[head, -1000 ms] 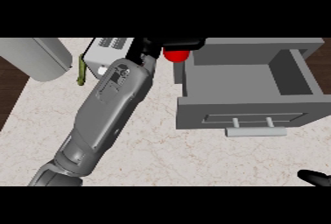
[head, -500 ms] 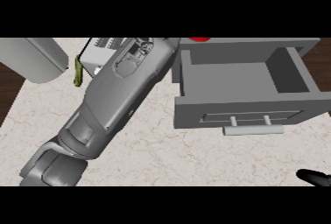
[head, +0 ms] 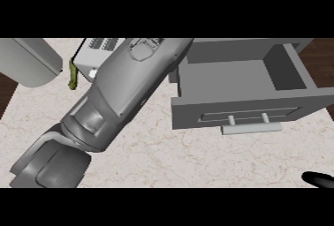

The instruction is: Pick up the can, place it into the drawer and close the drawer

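The counter [head: 195,159] looks like pale veined stone, smooth and matt. The drawer [head: 241,84] is plain matt grey with a smooth bar handle [head: 251,128]. The forearm [head: 111,101] has a smooth grey shell with a soft sheen. Dark wood [head: 323,53] shows at the corners.

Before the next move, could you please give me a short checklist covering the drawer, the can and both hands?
1. Drawer open enough to take the can: ok, it stands pulled out with its cavity showing.
2. Drawer cavity free of other things: ok, only bare grey floor shows.
3. Can in view: not ok, it shows nowhere in the head view.
4. Left hand's hold on the can: cannot tell, the left forearm runs out at the top edge and the hand is out of view.
5. Drawer handle free for closing: ok, nothing touches it.
6. Right hand away from the drawer: ok, only a black tip shows at the lower right edge.
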`<control>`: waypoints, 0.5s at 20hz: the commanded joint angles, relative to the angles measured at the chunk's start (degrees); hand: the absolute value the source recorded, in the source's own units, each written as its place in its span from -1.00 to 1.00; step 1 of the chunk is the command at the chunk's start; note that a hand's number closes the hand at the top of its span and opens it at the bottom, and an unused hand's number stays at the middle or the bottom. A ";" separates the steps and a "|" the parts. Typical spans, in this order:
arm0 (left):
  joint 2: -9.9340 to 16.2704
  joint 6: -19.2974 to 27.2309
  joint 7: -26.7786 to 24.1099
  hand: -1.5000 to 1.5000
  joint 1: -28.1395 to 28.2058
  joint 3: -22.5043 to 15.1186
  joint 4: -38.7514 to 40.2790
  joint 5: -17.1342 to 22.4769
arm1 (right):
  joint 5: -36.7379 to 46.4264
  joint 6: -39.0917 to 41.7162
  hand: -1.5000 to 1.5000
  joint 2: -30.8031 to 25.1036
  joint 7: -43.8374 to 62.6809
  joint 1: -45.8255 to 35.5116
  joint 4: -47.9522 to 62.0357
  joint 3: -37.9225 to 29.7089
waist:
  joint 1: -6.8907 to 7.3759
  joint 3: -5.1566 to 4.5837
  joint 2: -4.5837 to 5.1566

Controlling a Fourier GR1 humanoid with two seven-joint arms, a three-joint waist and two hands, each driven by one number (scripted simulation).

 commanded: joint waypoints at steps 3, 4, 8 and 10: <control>0.00 5.46 -3.91 1.00 -1.43 -4.68 4.86 2.71 | 0.61 0.54 -1.00 -1.71 -0.85 -3.48 3.55 0.28 | -1.97 0.11 0.64; 0.00 4.55 -3.59 1.00 -1.69 -3.99 5.98 3.55 | -1.19 1.19 -1.00 -1.39 0.10 -1.67 1.67 -0.02 | -1.96 0.08 0.48; 0.00 10.04 -3.52 -1.00 -2.42 -6.68 6.60 5.14 | -0.11 0.08 -1.00 -1.94 1.80 -4.39 1.29 0.82 | -2.61 0.08 0.55; 0.00 9.78 -4.92 -1.00 -2.55 -6.62 6.93 5.71 | -0.73 0.60 -1.00 -2.67 1.85 -4.18 1.73 -0.05 | -1.73 0.05 0.41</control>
